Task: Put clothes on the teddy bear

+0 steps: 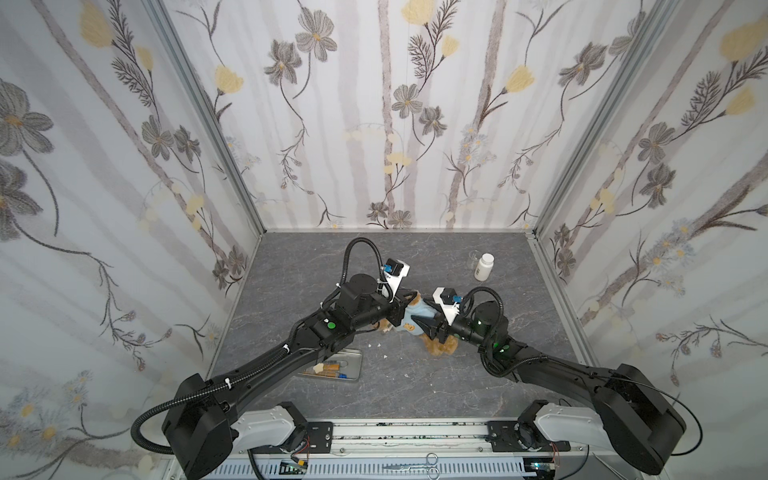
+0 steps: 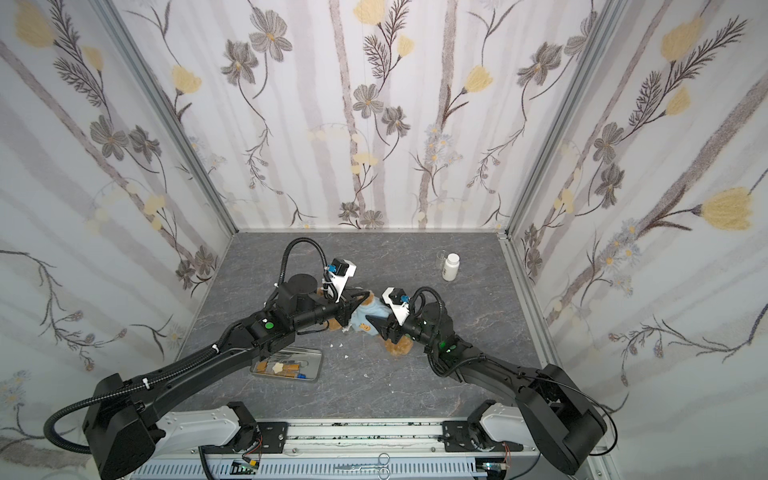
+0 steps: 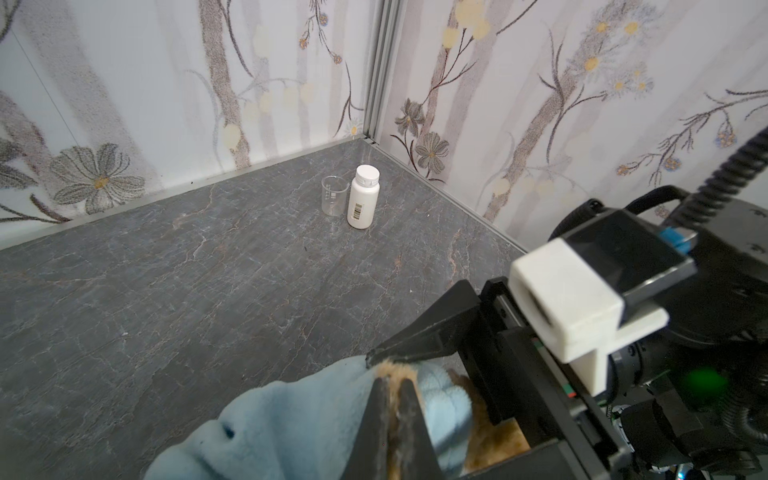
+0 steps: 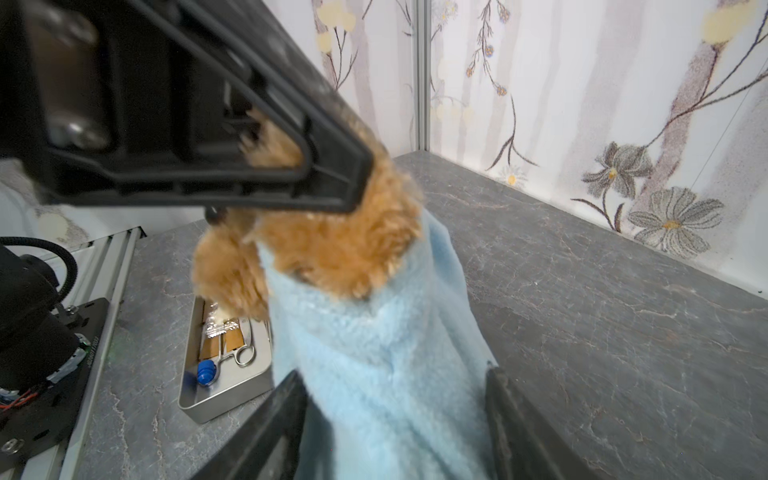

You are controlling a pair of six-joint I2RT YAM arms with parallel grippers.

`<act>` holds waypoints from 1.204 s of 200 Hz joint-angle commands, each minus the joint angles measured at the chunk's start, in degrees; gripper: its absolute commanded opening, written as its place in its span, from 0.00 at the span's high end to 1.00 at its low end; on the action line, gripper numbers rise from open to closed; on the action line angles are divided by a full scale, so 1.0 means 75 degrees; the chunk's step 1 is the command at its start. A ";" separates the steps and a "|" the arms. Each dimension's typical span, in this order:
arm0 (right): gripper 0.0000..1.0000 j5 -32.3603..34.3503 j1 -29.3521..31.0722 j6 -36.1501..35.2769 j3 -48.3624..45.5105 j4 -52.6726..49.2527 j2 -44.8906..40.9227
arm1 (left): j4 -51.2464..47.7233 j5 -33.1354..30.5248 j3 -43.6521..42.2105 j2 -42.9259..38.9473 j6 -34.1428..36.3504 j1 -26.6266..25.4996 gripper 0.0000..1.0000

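Currently, the teddy bear (image 4: pixel 345 249) is on the grey surface (image 1: pixel 415 395), to the right of the metal tray (image 2: pixel 320 365) and slightly farther back, near it but not touching it. A light blue shirt (image 4: pixel 365 332) covers the torso. Golden-brown fur protrudes from the upper opening, and the legs protrude from the opposite end. The left pincer (image 3: pixel 388 374) reaches in from the tray side and is pressed together on a tuft of the bear's fur above the shirt. The right pincer (image 4: pixel 395 372), on the side of the bear away from the tray, stands spread, with one finger on each side of the shirt-covered body. Whether the fingers press the fabric cannot be determined. A white bottle (image 3: pixel 363 195) and a clear beaker (image 3: pixel 335 195) stand upright just beside each other, well apart from the tray toward the far right corner.
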 commanded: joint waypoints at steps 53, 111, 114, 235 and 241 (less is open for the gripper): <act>0.38 -0.0642 -0.0040 0.0932 -0.0588 -0.0039 0.0466 | 0.0360 0.0016 0.0208 0.0231 -0.0047 0.0142 1.00; 0.74 -0.0614 0.0430 0.3796 -0.0720 0.2419 0.1526 | 0.0270 -0.0133 0.0437 0.1096 -0.0148 0.0315 0.89; 0.74 -0.0575 0.0475 0.3991 -0.0732 0.2559 0.1760 | 0.0263 -0.0182 0.0458 0.1169 -0.0133 0.0324 0.85; 0.33 0.1489 -0.0568 0.5865 -0.1659 0.1475 0.1713 | 0.0261 -0.2197 -0.0054 0.0643 -0.0212 0.1174 0.14; 0.31 0.1588 -0.0646 0.5584 -0.1628 0.1036 0.1351 | 0.0261 -0.2224 -0.0298 0.0437 -0.0458 0.1297 0.13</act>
